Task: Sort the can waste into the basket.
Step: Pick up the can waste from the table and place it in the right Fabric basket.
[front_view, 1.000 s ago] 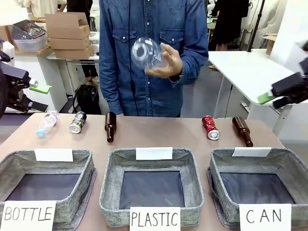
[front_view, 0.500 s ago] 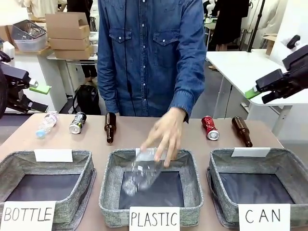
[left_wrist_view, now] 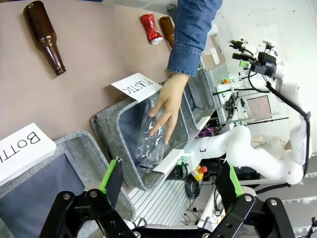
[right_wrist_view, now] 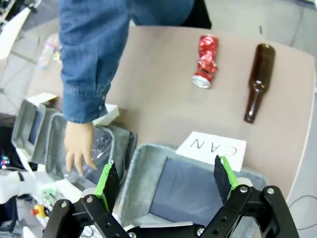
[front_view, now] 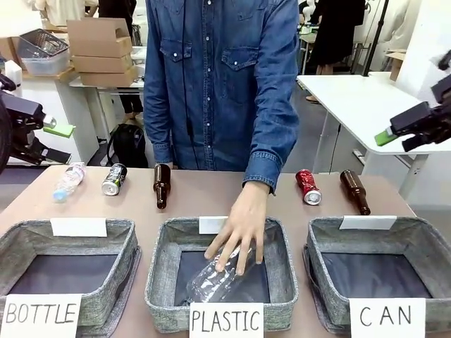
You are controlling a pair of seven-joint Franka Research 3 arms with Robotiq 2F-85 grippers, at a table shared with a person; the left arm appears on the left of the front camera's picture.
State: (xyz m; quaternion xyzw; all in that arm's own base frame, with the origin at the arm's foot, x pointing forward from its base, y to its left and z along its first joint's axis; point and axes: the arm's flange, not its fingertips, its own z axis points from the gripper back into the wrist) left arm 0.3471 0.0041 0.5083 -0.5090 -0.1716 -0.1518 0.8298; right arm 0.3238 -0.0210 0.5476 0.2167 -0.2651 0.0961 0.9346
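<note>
Can waste: we log red can [front_view: 307,186] beyond the CAN basket [front_view: 431,234], silver-and-black can [front_view: 113,179] far left (both lying on the table [front_view: 211,201]). Left gripper [left_wrist_view: 172,178] and right gripper [right_wrist_view: 165,176]: jaws apart.

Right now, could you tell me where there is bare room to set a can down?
Bare tabletop lies between the left brown bottle and the person's sleeve. The CAN basket and BOTTLE basket are empty. Crowded: the PLASTIC basket, holding the hand and a clear bottle.

Left hand [left_wrist_view: 171,173] and right hand [right_wrist_view: 164,172] hover raised, jaws spread wide.
</note>
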